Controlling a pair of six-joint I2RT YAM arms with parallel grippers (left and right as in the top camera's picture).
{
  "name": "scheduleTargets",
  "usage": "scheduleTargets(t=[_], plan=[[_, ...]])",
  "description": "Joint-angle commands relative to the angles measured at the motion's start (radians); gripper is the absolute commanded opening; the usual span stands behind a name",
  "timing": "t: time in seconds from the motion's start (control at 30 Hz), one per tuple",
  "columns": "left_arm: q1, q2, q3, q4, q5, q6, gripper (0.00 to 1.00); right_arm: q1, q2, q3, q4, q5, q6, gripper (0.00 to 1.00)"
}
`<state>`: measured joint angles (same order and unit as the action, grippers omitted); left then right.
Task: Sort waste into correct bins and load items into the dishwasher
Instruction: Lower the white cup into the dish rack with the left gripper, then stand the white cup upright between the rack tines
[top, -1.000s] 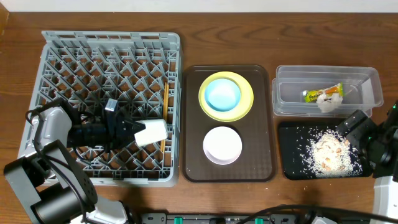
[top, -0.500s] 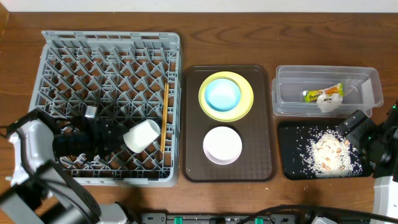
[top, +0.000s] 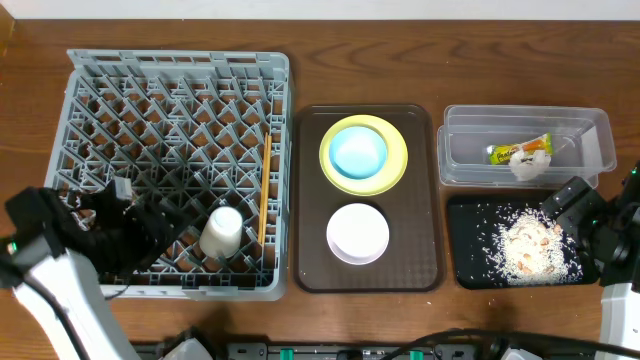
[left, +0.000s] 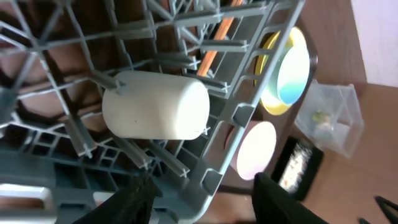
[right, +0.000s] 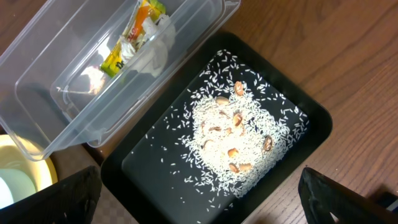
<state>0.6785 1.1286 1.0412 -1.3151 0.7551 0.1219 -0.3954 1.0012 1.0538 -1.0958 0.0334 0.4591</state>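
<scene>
Though it seems light, the rigid, slick white cup (top: 222, 232) at lower left suits a rim grip; left gripper (left: 208, 198) and right gripper (right: 199, 200) gape empty.

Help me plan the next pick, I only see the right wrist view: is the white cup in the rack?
Observer: Yes, the white cup sits among the pegs of the grey rack, near its front right corner.
Operator: Is the left tool gripping it?
Observer: No, the left tool is open, short of the cup.
Operator: What's on the brown tray?
Observer: The brown tray holds a blue bowl on a yellow plate, and a white bowl.
</scene>
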Motion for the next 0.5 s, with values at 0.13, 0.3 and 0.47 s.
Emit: scheduleTargets(t=[0.13,0.3,0.47], plan=[[-0.043,-0.183,0.023,0.008,0.042,-0.039,1.00,-0.005,0.000,0.011,0.000,0.007,-0.011,0.99],[-0.091,-0.197,0.014,0.018,0.071,-0.038,0.08,-0.005,0.000,0.011,0.000,0.007,-0.011,0.99],[-0.173,-0.178,-0.028,0.073,0.063,-0.038,0.08,-0.005,0.000,0.011,0.000,0.007,-0.011,0.99]])
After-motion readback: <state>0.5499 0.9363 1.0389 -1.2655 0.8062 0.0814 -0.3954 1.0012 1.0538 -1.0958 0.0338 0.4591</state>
